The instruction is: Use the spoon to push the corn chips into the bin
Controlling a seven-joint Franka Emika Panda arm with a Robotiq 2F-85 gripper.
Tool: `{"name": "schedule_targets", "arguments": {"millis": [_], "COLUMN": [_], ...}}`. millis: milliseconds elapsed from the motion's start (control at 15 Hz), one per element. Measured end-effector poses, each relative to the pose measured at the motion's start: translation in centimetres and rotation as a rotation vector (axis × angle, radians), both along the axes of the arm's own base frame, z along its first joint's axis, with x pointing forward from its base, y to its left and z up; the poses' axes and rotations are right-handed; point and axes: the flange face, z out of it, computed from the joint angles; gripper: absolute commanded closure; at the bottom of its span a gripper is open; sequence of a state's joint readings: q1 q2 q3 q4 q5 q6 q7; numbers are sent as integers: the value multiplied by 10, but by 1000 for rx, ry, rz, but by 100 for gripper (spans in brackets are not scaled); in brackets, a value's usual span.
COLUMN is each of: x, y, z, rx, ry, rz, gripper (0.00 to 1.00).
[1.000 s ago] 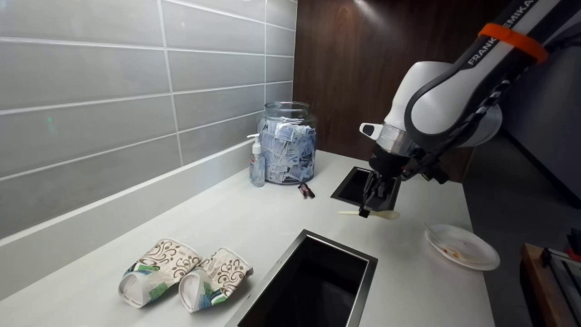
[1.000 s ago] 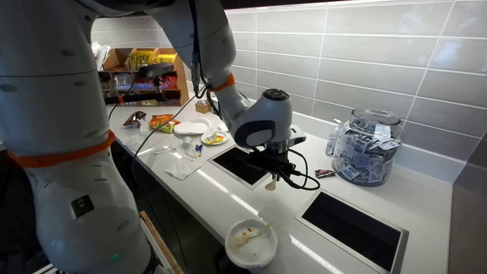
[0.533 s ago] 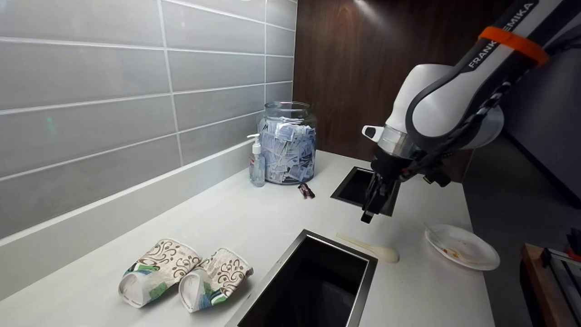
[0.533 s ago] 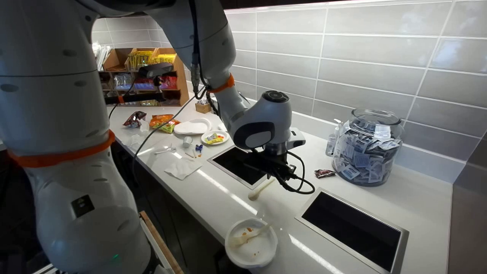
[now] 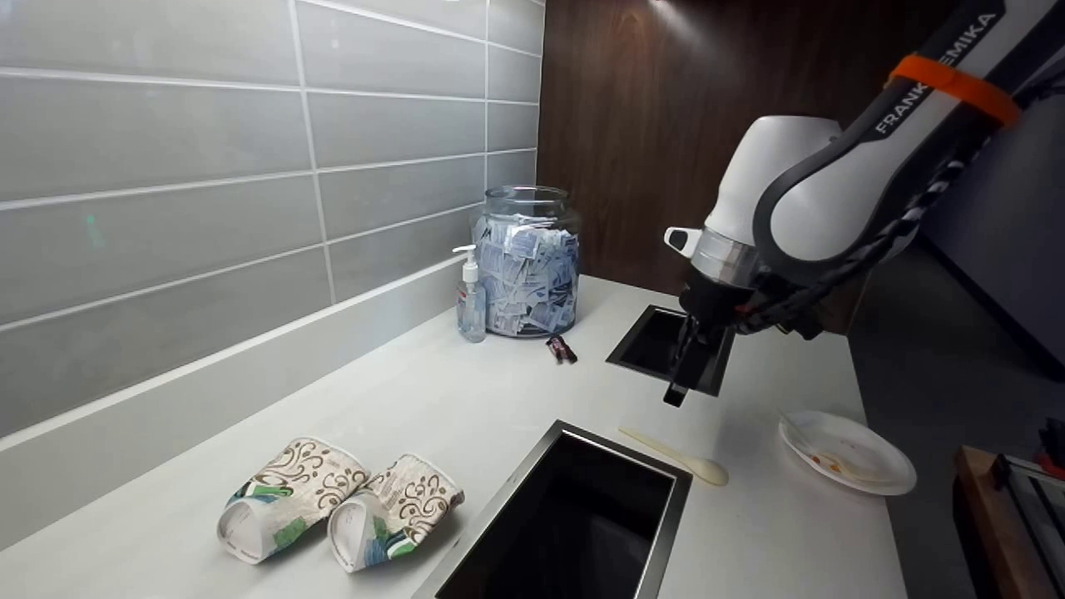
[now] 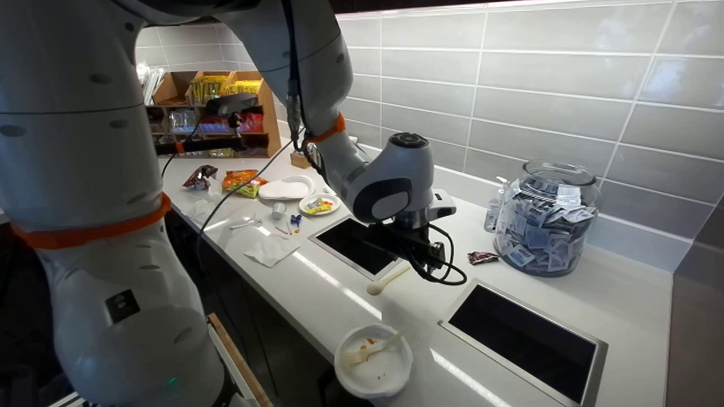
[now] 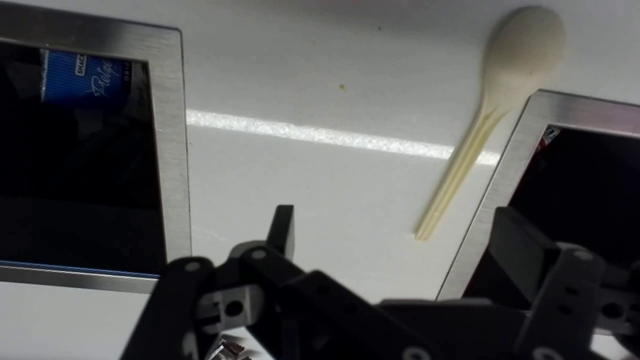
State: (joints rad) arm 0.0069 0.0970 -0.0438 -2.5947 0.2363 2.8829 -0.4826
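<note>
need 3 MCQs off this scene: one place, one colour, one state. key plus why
1. Where does the spoon in the wrist view lie?
A) inside the jar
B) on the counter
C) on the shelf

2. Main colour of the pretzel packet in that view?
A) blue
B) red
C) yellow

3. State of the gripper?
A) shut, empty
B) shut on the spoon
C) open, empty

1 B: both exterior views show it there.
2 A: its front is blue.
3 C: the fingers stand apart, gripping nothing.
</note>
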Motion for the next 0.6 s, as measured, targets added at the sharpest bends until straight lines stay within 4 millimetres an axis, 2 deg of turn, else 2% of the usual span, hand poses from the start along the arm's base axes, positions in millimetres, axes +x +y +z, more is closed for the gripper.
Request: {"name": "schedule_targets", "arguments": {"millis": [333,600], "x": [2,1], "y": [11,25], "z": [7,25], "rx": [-79,-102], "ry": [18,46], "rz": [-13,2], "gripper": [0,0]}}
